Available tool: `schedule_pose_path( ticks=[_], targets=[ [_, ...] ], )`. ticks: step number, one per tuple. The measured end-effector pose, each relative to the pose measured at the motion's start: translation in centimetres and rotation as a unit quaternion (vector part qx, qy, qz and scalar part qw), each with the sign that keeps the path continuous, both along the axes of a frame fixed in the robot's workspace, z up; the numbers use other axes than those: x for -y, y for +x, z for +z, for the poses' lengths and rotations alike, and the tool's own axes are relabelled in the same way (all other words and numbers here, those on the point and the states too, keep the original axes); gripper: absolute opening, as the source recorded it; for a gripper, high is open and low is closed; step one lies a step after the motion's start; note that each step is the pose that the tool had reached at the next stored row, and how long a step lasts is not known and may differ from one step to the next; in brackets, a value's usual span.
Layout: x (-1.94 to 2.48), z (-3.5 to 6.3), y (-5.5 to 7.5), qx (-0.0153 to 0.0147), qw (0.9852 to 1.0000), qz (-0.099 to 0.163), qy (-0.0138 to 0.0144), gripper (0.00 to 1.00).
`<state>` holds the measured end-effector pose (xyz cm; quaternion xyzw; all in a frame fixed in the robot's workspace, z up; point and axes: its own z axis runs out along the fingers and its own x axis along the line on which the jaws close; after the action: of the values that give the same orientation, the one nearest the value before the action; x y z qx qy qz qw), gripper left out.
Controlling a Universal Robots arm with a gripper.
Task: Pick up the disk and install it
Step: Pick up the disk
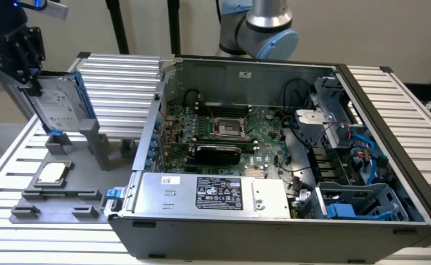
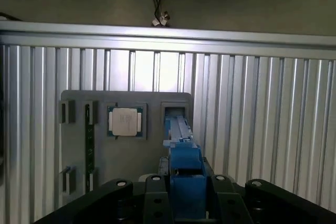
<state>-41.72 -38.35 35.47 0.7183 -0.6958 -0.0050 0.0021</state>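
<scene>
Disk (image 1: 57, 107), flat silver rectangle, blue-framed, in hand (image 2: 186, 200)

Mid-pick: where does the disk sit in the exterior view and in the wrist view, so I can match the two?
Exterior view: the disk is at the exterior view's far left, upright, gripped by the tool above the grey fixture.
Wrist view: the disk is seen edge-on, its blue frame clamped in the tool.
Shared landmark: the CPU chip lying on the grey fixture.
</scene>
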Motion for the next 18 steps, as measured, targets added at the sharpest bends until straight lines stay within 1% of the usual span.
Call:
schedule_pose_path(
  ticks=[5,9,15,18],
  targets=[
    [0.00,2.29,0.4,0.0000,1.0000,0.000,0.0003,0.33],
    [0.00,4.11,1.1,0.0000,1.0000,0.000,0.0005,0.33],
    [0.04,6.84,3.0,0.0000,1.0000,0.000,0.0017,0.33],
    [0.19,8.20,4.3,0.0000,1.0000,0.001,0.0043,0.33]
  ],
)
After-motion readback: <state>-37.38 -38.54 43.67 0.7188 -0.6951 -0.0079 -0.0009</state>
